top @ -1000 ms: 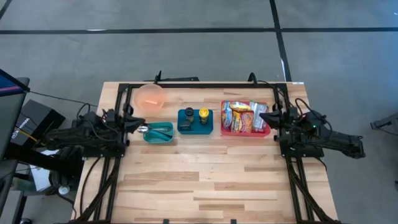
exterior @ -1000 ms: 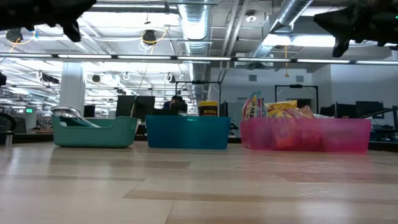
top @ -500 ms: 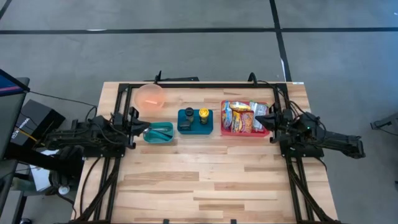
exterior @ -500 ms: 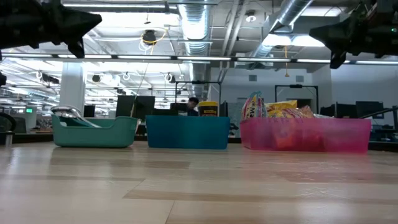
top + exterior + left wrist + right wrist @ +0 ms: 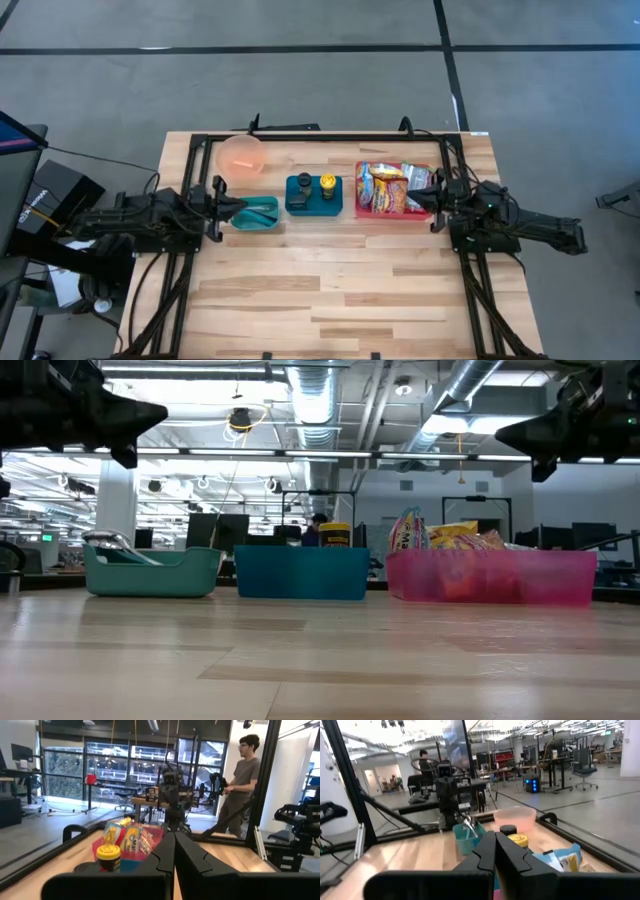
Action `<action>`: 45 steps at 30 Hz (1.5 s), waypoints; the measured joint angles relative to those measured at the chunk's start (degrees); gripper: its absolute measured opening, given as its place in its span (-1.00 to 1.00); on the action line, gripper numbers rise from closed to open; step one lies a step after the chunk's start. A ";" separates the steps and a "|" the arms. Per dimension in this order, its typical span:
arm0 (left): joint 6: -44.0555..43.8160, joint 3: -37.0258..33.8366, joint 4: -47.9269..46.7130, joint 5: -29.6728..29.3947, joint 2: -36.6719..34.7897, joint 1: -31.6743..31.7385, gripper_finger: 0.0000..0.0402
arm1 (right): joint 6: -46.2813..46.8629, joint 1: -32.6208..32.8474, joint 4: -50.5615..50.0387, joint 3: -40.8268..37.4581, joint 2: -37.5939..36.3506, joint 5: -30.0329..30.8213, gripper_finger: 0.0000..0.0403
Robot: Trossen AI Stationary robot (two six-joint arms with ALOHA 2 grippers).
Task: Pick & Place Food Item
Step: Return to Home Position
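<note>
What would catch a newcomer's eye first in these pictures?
The pink bin crammed with food packs stands out on the right. Left of it sit a blue bin with a yellow-lidded jar and a green bin holding a silver spoon. The left end effector and right end effector, both shut, hover above the row's ends.

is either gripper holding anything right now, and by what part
Nothing is held: the left gripper and the right gripper are both shut, with nothing between their fingers.
</note>
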 joint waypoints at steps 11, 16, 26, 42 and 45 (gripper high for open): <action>0.10 0.02 0.02 -0.04 6.20 0.00 -1.00 | -3.78 0.00 0.02 0.00 0.04 0.09 -1.00; 0.13 0.00 1.93 -0.26 7.83 0.00 -1.00 | -3.38 0.00 5.63 -3.78 0.04 0.16 -1.00; 0.66 0.00 2.07 -0.22 7.85 0.00 -1.00 | -5.70 -0.07 3.85 -3.26 0.04 0.17 -1.00; 0.17 0.00 1.99 0.00 7.85 0.00 -1.00 | -5.38 -0.04 -2.60 -3.19 0.92 0.17 -1.00; 0.16 0.00 1.99 -0.01 7.85 0.00 -1.00 | -5.29 -0.04 -2.62 -3.19 0.94 0.15 -1.00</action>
